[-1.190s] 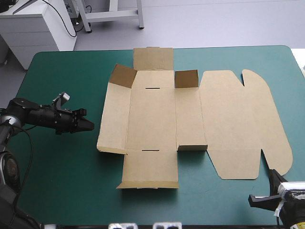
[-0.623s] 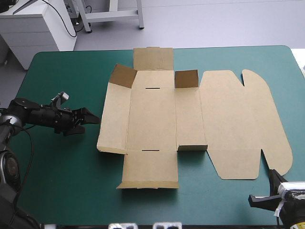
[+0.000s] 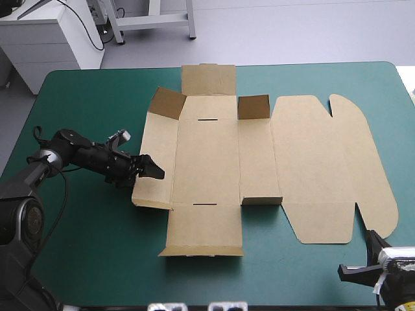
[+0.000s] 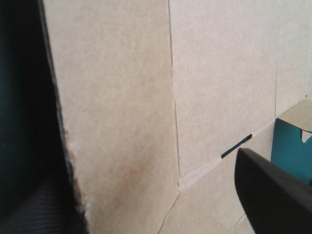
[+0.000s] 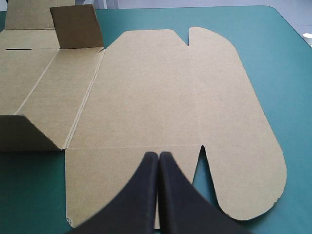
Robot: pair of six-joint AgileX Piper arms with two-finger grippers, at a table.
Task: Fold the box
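Nearest the robot, the right gripper (image 3: 364, 232) sits just off the box's (image 3: 207, 162) near right corner, its black fingers pressed together into one pointed arch. In the right wrist view the right gripper's (image 5: 158, 155) tip lies at the near edge of the lid (image 5: 195, 97), beside a narrow notch cut into that edge.

The box lies opened out at the middle of the teal-green cover (image 3: 84, 246), mostly flat. Its near flap (image 3: 204, 230) points toward the robot, and the broad round-cornered lid lies flat on its right side.

At the box's left side, the left gripper (image 3: 148, 170) reaches in over the left wall panel (image 3: 155, 142). Its fingers are spread. In the left wrist view one finger (image 4: 273, 190) lies over the brown board and the other (image 4: 29, 146) is outside the panel's rough cut edge, so the edge runs between them.

At the box's far side two small corner tabs (image 3: 167, 103) (image 3: 253, 107) stand raised, with the far flap (image 3: 207, 80) beyond them.
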